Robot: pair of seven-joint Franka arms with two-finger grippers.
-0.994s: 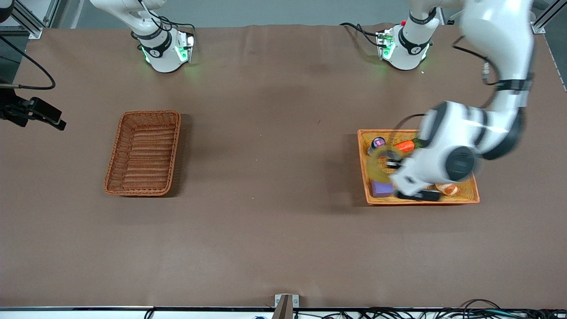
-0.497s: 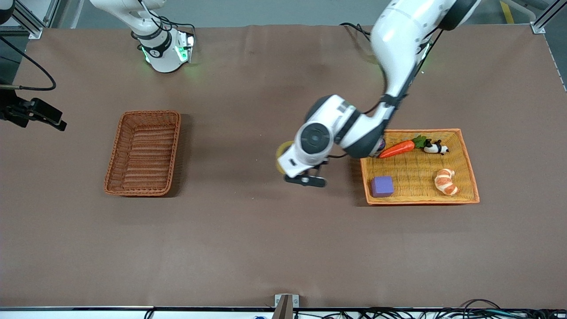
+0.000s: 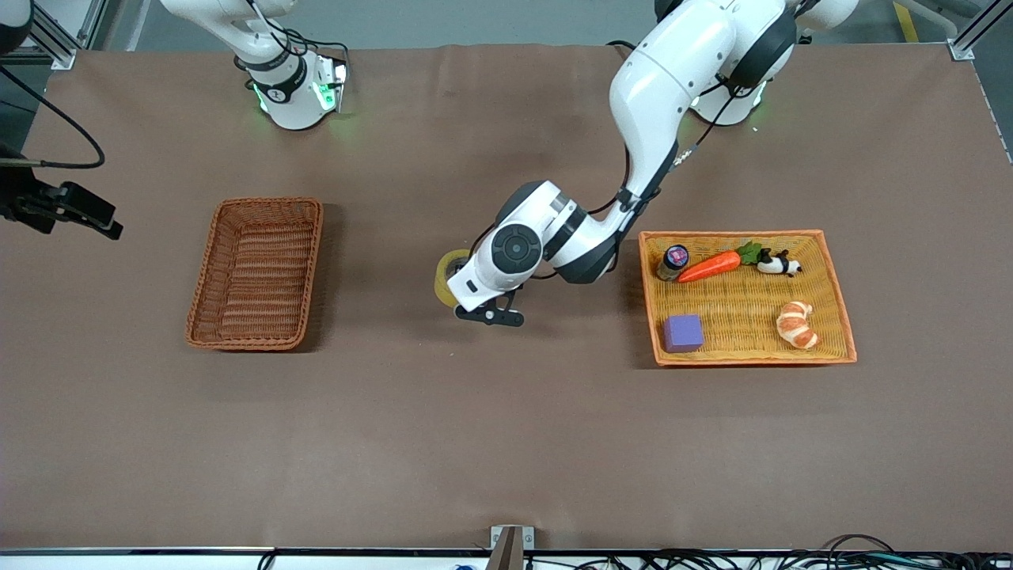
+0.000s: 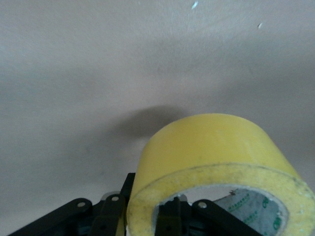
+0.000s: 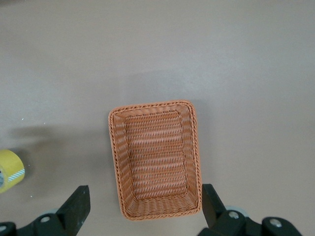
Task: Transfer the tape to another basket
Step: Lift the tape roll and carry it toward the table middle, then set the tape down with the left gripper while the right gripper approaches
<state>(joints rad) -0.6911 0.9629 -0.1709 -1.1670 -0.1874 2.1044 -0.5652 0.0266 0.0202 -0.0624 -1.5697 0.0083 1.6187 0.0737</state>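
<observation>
The tape (image 3: 445, 276) is a yellowish roll, held on edge by my left gripper (image 3: 460, 291) over the bare middle of the table, between the two baskets. In the left wrist view one finger (image 4: 170, 219) is inside the ring and the other is outside, shut on the wall of the tape (image 4: 216, 147). The basket (image 3: 257, 273), reddish-brown with deep sides, is empty and lies toward the right arm's end. My right gripper (image 5: 143, 191) is open and hangs high over the basket (image 5: 155, 162); that view also shows the tape (image 5: 10, 169).
The shallow orange tray basket (image 3: 839, 317) lies toward the left arm's end. It holds a small bottle (image 3: 673, 261), a carrot (image 3: 710, 267), a panda toy (image 3: 777, 264), a croissant (image 3: 796, 324) and a purple cube (image 3: 683, 332). A grey-brown mount (image 3: 71, 207) juts in at the table's edge.
My left arm lifted the tape out of the orange tray and swung it over the table's middle, toward the reddish-brown basket. The right arm has not moved.
</observation>
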